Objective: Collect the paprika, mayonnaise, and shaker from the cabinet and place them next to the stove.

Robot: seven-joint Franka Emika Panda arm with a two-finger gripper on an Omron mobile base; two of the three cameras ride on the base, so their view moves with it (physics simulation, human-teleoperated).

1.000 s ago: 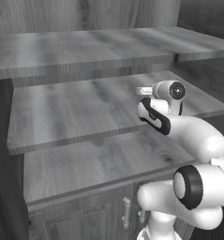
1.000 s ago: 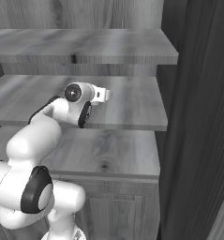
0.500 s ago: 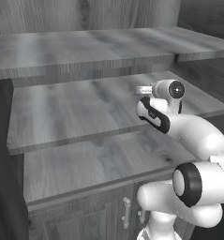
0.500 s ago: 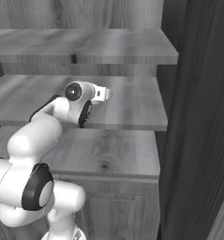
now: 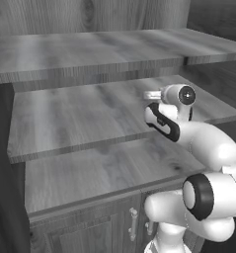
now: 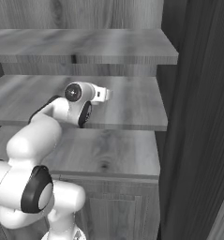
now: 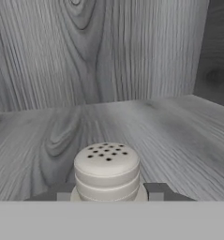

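Note:
The shaker (image 7: 107,171), beige-white with a perforated rounded top, stands upright on the middle shelf of the grey wood-grain cabinet (image 5: 65,118). My gripper (image 7: 107,193) is shut on it, with one dark fingertip (image 7: 156,191) on each side of its base. In the left base view the gripper (image 5: 153,95) reaches in over the middle shelf, and in the right base view the gripper (image 6: 105,93) sits above the same shelf (image 6: 137,105). The paprika, the mayonnaise and the stove are out of view.
The cabinet's back wall (image 7: 99,51) rises close behind the shaker, and a dark side wall (image 7: 219,51) stands to its right. The top shelf (image 5: 90,49) overhangs the hand. Lower cabinet doors with metal handles (image 5: 133,223) sit under the bottom shelf.

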